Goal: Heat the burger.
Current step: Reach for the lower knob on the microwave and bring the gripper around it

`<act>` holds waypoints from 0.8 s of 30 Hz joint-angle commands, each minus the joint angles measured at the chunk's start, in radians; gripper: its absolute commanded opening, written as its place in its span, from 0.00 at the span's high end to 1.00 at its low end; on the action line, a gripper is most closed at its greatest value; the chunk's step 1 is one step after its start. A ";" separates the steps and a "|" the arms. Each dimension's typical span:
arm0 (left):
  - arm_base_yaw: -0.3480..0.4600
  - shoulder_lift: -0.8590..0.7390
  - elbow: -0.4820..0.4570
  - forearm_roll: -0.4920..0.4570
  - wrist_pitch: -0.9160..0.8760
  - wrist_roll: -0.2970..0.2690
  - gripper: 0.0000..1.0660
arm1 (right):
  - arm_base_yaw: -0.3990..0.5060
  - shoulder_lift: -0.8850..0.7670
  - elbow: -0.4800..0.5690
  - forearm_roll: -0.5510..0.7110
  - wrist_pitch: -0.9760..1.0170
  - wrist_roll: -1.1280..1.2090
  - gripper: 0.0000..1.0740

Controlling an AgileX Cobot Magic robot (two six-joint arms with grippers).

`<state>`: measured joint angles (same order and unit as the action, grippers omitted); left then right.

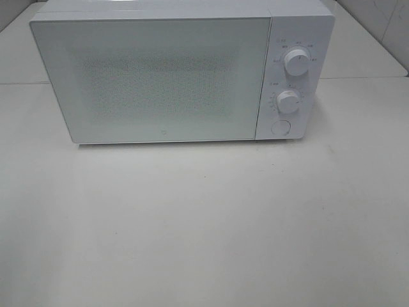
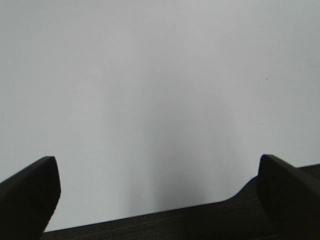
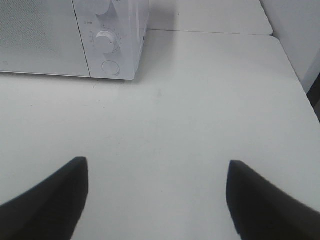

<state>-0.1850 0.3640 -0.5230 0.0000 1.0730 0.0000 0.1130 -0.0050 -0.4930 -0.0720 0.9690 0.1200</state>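
Note:
The burger is out of view in every frame. A white microwave [image 1: 166,73] stands at the back of the white table with its door shut; two round dials [image 1: 296,62] and a round button [image 1: 280,126] sit on its right panel. Neither arm shows in the high view. My left gripper [image 2: 155,200] is open over bare white tabletop near a dark edge, nothing between its black fingers [image 2: 30,192]. My right gripper [image 3: 155,195] is open too, empty, over the table in front and to the right of the microwave [image 3: 75,35].
The white table [image 1: 204,224] stretches wide in front of the microwave. A tiled wall [image 1: 383,19] rises at the back right. A dark strip [image 2: 200,222] borders the table under the left gripper. The table's right edge [image 3: 300,85] shows in the right wrist view.

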 commanded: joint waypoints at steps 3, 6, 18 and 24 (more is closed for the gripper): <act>0.003 -0.007 0.002 -0.062 -0.006 0.007 0.06 | -0.006 -0.027 0.001 0.001 -0.009 0.008 0.32; 0.043 -0.039 0.002 -0.064 -0.006 0.008 0.06 | -0.006 -0.027 0.001 0.001 -0.009 0.008 0.32; 0.250 -0.366 0.002 -0.064 -0.007 0.008 0.06 | -0.006 -0.027 0.001 0.001 -0.009 0.008 0.32; 0.249 -0.387 0.002 -0.068 -0.008 0.008 0.06 | -0.006 -0.027 0.001 0.001 -0.009 0.008 0.32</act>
<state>0.0600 -0.0060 -0.5230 -0.0620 1.0720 0.0070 0.1130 -0.0050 -0.4930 -0.0720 0.9690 0.1200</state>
